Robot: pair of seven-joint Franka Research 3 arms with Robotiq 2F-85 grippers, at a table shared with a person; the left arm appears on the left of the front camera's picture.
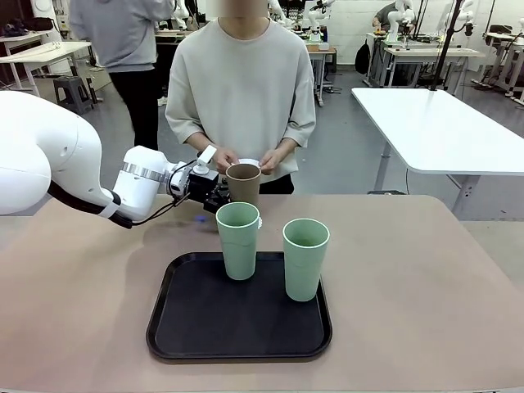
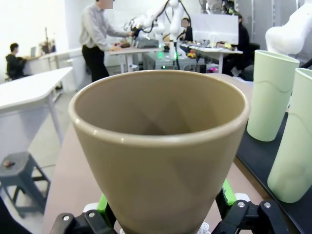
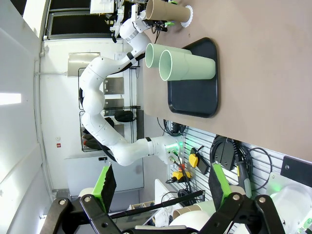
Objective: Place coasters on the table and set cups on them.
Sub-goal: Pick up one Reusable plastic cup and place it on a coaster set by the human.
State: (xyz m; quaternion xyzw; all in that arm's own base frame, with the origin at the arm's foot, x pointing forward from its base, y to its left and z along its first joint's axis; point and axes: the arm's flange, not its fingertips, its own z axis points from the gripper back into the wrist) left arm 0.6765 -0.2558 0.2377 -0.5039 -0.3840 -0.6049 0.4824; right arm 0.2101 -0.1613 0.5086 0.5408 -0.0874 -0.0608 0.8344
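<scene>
The left gripper is clenched around the tall brown matte tumbler, which stands upright at the far side of the tan surface, its base at a white lacy coaster. A pale green tumbler and a second green tumbler to its right stand on the black rounded tray. The right gripper hangs released, away from the surface.

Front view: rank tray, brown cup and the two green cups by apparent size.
1. black tray
2. left green cup and right green cup: look alike, unranked
3. brown cup: looks smallest, but farther off and partly hidden
</scene>
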